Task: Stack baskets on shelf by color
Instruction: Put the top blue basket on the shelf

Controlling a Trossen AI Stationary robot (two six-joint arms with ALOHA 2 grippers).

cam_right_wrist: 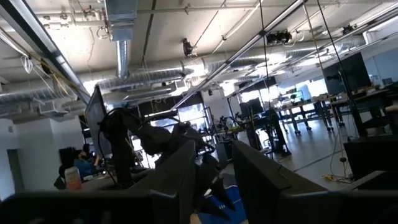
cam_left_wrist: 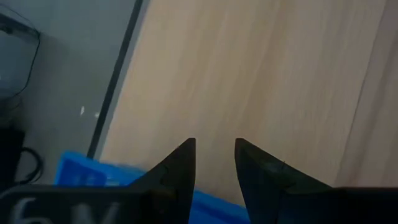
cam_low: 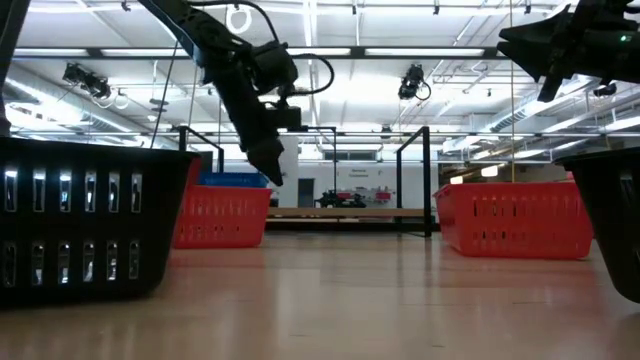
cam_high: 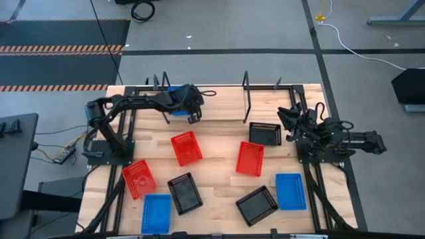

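My left gripper [cam_high: 193, 117] [cam_left_wrist: 214, 155] is open by a narrow gap, pointing down over the shelf's [cam_high: 219, 106] left part. It is just past the near right corner of a blue basket [cam_high: 176, 111] [cam_low: 232, 181] [cam_left_wrist: 78, 171] that sits on the shelf. Nothing is between the fingers. My right gripper [cam_high: 289, 116] [cam_right_wrist: 214, 165] is open and empty, raised at the table's right side above a black basket [cam_high: 265, 133]. Three red baskets [cam_high: 186, 147], [cam_high: 250, 158], [cam_high: 139, 178] rest flat on the tabletop. So do two other black baskets [cam_high: 184, 192], [cam_high: 256, 204] and two other blue ones [cam_high: 290, 190], [cam_high: 156, 214].
Black wire uprights [cam_high: 247, 93] stand along the shelf at the table's far edge. Both arm bases sit on black frames at the table's left [cam_high: 106, 149] and right [cam_high: 319, 156] sides. Bare wood lies between the two middle red baskets.
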